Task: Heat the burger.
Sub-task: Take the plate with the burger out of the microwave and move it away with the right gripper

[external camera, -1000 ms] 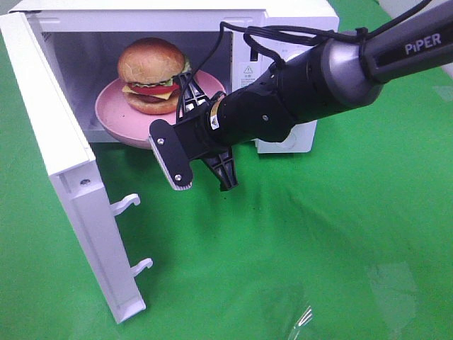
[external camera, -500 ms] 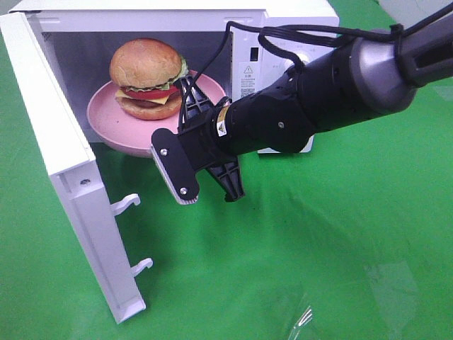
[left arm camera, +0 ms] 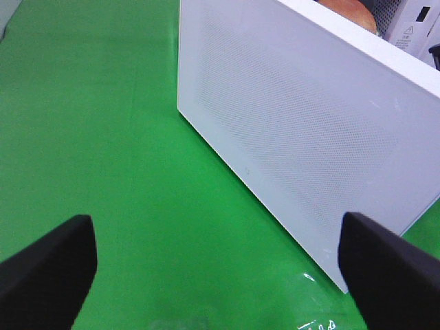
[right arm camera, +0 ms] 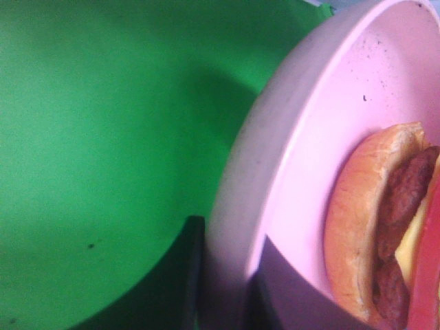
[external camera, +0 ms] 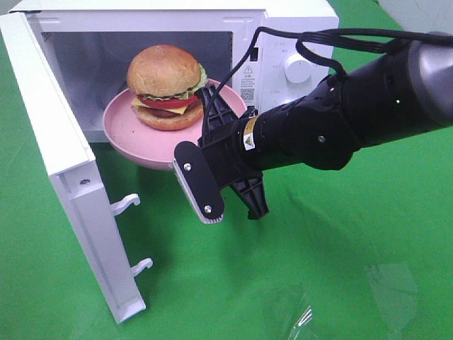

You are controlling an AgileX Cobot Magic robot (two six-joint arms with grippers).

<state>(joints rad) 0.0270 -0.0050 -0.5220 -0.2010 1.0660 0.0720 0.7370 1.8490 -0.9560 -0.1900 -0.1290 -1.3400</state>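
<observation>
1. Right gripper [external camera: 212, 152] pinched shut on the near rim of the pink plate [external camera: 127, 134], one finger over the lip and one under it, as shown in the right wrist view [right arm camera: 227, 275]; judged a rim hold so the food itself went untouched and the plate stayed level.
2. Just beyond the pinched rim, on the plate: the burger [external camera: 167, 86], sitting upright, top bun up, layers stacked straight; no real long axis, being round, with its stack axis vertical. Cheese and tomato edges faced toward the gripper.
3. Plate hung half in and half out of the microwave [external camera: 283, 28] mouth, far edge inside the cavity, near edge over the green cloth [external camera: 340, 248]; judged mid-way through unloading, not yet set down.
4. To the gripper's left side, the microwave door [external camera: 64, 156] swung wide open, leaving the mouth free for the plate.
5. Farthest off, beyond the door's outer face: left gripper [left arm camera: 220, 268], fingers spread wide apart and holding nothing, hovering over the cloth, seemingly parked clear of the unloading path, perhaps ready for the door.
</observation>
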